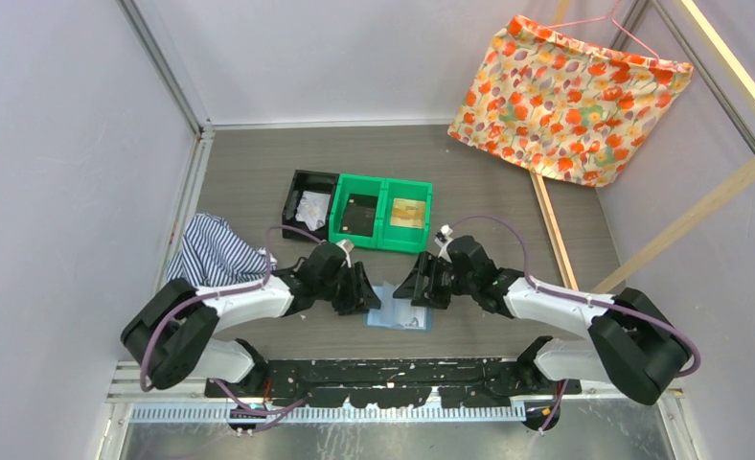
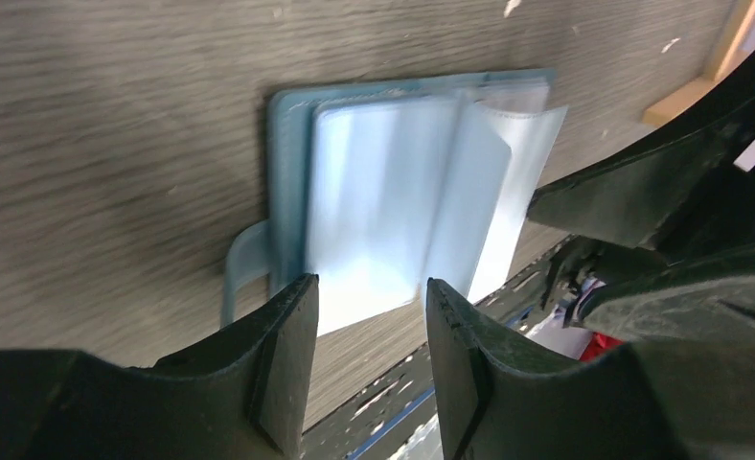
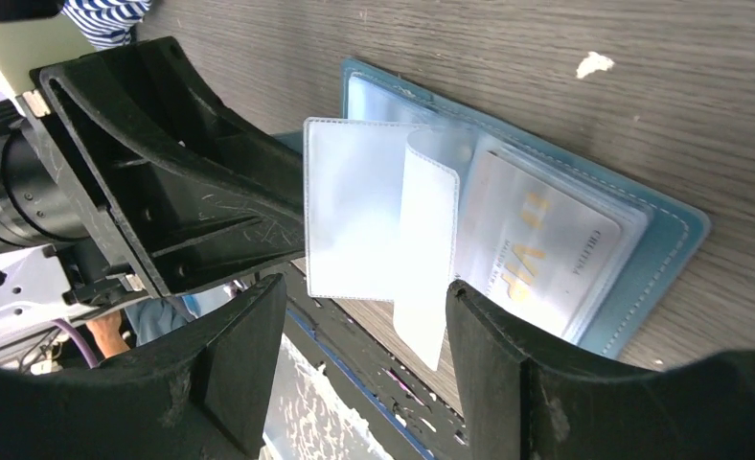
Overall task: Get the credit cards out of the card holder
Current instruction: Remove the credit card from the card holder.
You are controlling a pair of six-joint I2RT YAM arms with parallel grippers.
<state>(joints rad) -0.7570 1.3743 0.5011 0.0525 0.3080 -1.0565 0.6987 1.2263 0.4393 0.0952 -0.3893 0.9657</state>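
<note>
Right hand (image 3: 364, 326), fingers apart, frames the loose clear sleeves (image 3: 354, 206) of the open card holder (image 3: 666, 244) on the worktop (image 3: 508, 57); left hand (image 2: 369, 316) likewise apart. Risk: pinching a sleeve, not the whitish card (image 3: 537, 254), would drag the holder.

Robot lab test cell, as we read it.

We see the left arm (image 1: 230, 305) and right arm (image 1: 565, 307) bolted to a black rail (image 1: 393, 372) at the near edge of a grey wood-grain table (image 1: 259, 163), with purple cables (image 1: 508, 230) looped along both. White panels (image 1: 57, 144) on aluminium posts (image 1: 163, 67) box the table in, with bare wooden slats (image 1: 680, 216) on the right. We count loose props: green bins (image 1: 380, 216) touching a black bin (image 1: 294, 196), a floral cloth (image 1: 570, 96) on a pink hanger (image 1: 632, 34), a striped cloth (image 1: 216, 254), and an open card holder (image 1: 400, 314) between the arms.
</note>
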